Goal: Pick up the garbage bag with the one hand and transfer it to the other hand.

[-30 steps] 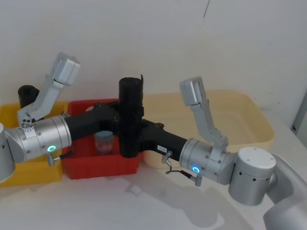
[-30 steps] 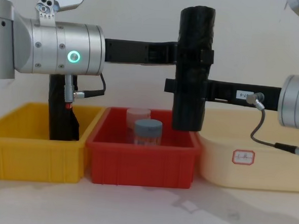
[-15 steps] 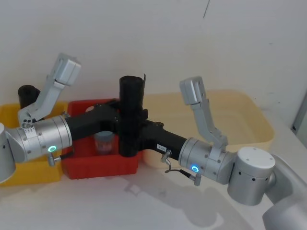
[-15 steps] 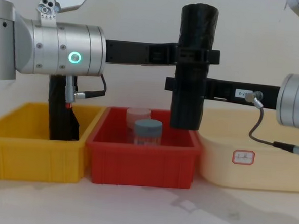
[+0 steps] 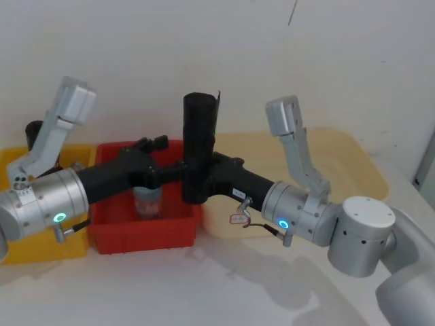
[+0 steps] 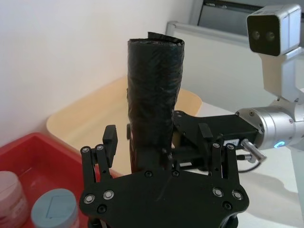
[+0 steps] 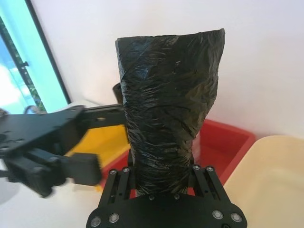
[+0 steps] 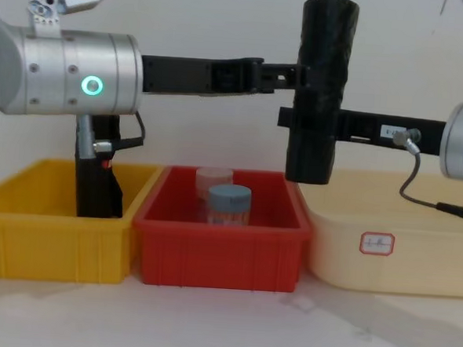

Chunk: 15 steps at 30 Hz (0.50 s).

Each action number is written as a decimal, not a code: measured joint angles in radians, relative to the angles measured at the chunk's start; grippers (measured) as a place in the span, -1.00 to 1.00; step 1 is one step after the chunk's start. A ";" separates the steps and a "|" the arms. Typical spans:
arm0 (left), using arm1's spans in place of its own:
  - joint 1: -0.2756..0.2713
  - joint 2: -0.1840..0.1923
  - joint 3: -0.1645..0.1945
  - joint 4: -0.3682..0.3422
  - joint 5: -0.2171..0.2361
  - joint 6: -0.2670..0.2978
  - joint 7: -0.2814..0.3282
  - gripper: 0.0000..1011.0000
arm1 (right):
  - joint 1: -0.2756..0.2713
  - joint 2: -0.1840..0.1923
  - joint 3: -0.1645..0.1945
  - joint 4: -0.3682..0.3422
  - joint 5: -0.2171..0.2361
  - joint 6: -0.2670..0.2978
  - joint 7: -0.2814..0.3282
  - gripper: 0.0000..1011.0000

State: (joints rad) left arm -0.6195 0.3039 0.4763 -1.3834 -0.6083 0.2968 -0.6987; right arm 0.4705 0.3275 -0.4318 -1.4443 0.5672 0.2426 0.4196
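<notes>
Tabletop (image 8: 222,322) pale, bins (image 8: 219,251) along white wall (image 8: 225,16), garbage bag (image 8: 319,84) above, window (image 7: 19,71) perhaps

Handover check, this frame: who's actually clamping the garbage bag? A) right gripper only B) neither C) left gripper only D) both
A: the right gripper is shut on the garbage bag, while the left gripper has its fingers spread clear on either side of it.

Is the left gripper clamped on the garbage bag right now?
No: in the left wrist view the left gripper has its fingers spread, clear of the garbage bag on both sides.
</notes>
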 joint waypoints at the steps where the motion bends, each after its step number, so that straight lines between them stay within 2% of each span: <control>1: 0.007 0.003 -0.006 -0.008 -0.004 0.000 0.006 0.98 | 0.002 0.000 0.000 0.002 -0.001 -0.002 -0.001 0.06; 15: 0.130 0.037 -0.115 -0.156 -0.066 -0.036 0.106 0.98 | 0.060 0.003 0.004 0.076 -0.043 -0.035 -0.044 0.06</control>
State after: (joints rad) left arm -0.4890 0.3408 0.3618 -1.5395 -0.6747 0.2606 -0.5928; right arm 0.5302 0.3302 -0.4280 -1.3688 0.5242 0.2076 0.3756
